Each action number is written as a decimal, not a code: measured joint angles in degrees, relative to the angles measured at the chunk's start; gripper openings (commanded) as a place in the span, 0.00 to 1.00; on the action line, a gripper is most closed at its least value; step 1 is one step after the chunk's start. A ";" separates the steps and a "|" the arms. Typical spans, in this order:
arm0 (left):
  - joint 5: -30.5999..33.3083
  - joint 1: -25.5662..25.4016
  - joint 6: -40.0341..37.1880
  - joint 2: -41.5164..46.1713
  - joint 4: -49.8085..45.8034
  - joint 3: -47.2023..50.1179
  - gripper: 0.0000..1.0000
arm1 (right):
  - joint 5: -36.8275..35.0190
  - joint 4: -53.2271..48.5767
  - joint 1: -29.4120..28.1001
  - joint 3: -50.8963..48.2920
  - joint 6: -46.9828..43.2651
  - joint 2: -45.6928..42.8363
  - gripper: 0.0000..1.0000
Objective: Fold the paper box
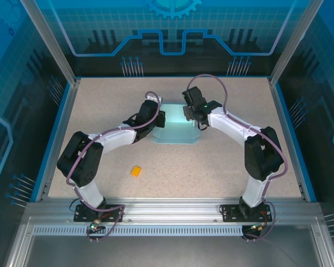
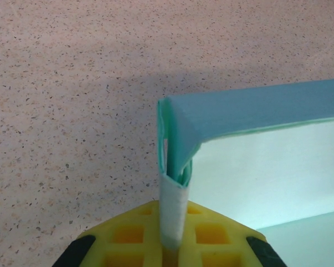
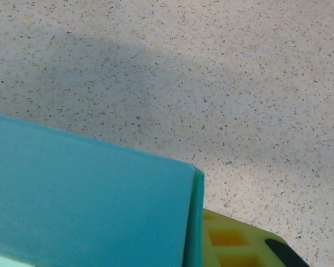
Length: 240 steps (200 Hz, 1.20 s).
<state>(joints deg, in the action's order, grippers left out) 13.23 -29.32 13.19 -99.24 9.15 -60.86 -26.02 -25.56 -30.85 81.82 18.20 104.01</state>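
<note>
The paper box [image 1: 177,132] is sitting mid-counter [image 1: 222,172], partly raised, between both arms. The left end effector [image 2: 172,225] is clamping its folded corner, likely to hold that wall upright. The right end effector [image 1: 193,114] is pressing close to the opposite wall, but whether it is gripping cannot be told.

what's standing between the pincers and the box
Nothing visible. The left pincer is shut on a folded corner of the box. The right pincer is right up at the box's far right side, with nothing between them. The orange block lies apart, nearer the arm bases.
</note>
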 measured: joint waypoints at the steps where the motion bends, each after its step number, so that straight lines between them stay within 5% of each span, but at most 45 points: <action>1: 0.00 0.00 0.00 0.00 0.00 0.00 0.01 | -0.20 -0.09 -0.02 0.13 -0.02 0.13 0.19; 156: -0.46 -0.11 0.28 -0.04 -0.24 0.00 0.01 | -11.52 -4.85 -1.68 7.08 -0.66 6.82 0.18; 199: -0.35 -0.09 0.22 -0.04 -0.26 0.00 0.01 | -9.68 -5.05 -1.66 7.04 -2.21 6.71 0.26; 240: 0.68 0.07 -0.09 -0.04 -1.38 0.00 0.01 | -3.80 -4.94 -0.63 4.98 -3.08 4.28 0.44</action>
<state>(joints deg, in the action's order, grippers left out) 13.91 -29.26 13.10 -99.29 7.77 -60.86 -29.82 -30.50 -31.48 86.80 15.11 108.29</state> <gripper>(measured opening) 0.101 0.393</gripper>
